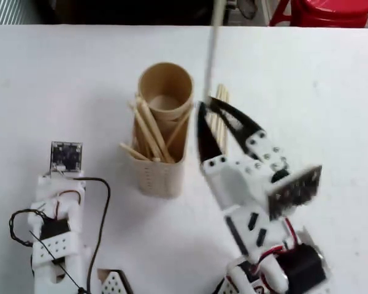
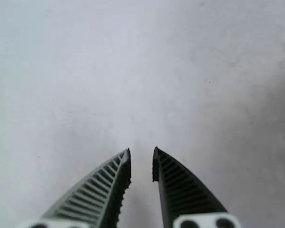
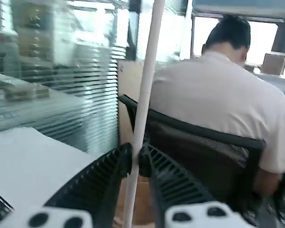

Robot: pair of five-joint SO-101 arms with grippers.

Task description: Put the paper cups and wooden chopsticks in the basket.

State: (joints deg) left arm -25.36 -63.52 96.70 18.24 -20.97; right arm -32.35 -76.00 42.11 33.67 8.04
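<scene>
Basket [image 1: 156, 176]: pale, perforated, standing mid-desk [image 1: 61, 79]. In it, a paper cup [image 1: 165, 92] stacked upright and several wooden chopsticks [image 1: 150, 131] leaning against the cup. More loose chopsticks [image 1: 221, 98] lie on the desk just beside the basket, on the right arm's side. Right end effector [image 1: 207, 103] [image 3: 135, 159]: near the basket's far corner, clamped on a slender white stick [image 1: 211, 55] [image 3: 145, 95] held upright. Left end effector [image 2: 141, 151]: fingers slightly apart over bare desk, holding nothing, well apart from the basket.
</scene>
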